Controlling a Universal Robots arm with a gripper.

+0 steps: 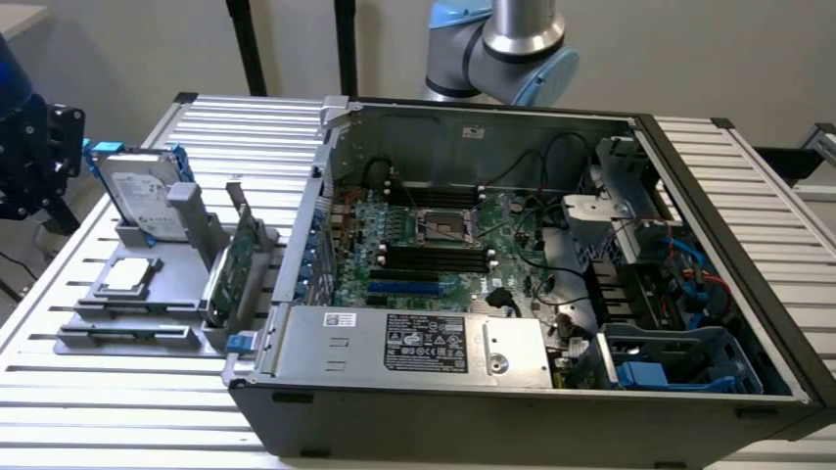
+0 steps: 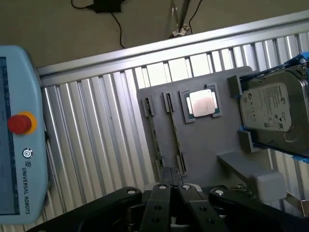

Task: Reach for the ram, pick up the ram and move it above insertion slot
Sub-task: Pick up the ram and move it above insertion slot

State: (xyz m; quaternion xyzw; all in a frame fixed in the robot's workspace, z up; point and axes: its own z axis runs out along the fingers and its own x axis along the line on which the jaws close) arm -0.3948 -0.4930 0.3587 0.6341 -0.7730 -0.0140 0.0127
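On the gray holder (image 2: 203, 145) beside the open computer case (image 1: 523, 431), the ram (image 2: 154, 140) stands on edge in a narrow slot. A second thin stick (image 2: 175, 135) stands just beside it, next to the processor chip (image 2: 202, 103). Both lie on the far side of that chip from the hard drive (image 2: 270, 111).

Nothing of the task looks done so far. The ram sits in its holder, untouched. The memory slots (image 1: 432, 257) on the board inside the case, which I take to be where it belongs, have nothing over them. By my reading the reach has barely begun, and the pick and the carry are both left.

The claw (image 2: 174, 178) has its fingers pressed together, tip against tip, with nothing between them. It hangs over the slatted surface (image 2: 96, 145), lined up with the end of the holder where the two sticks stand. It is apart from the ram and touches nothing that I can make out.
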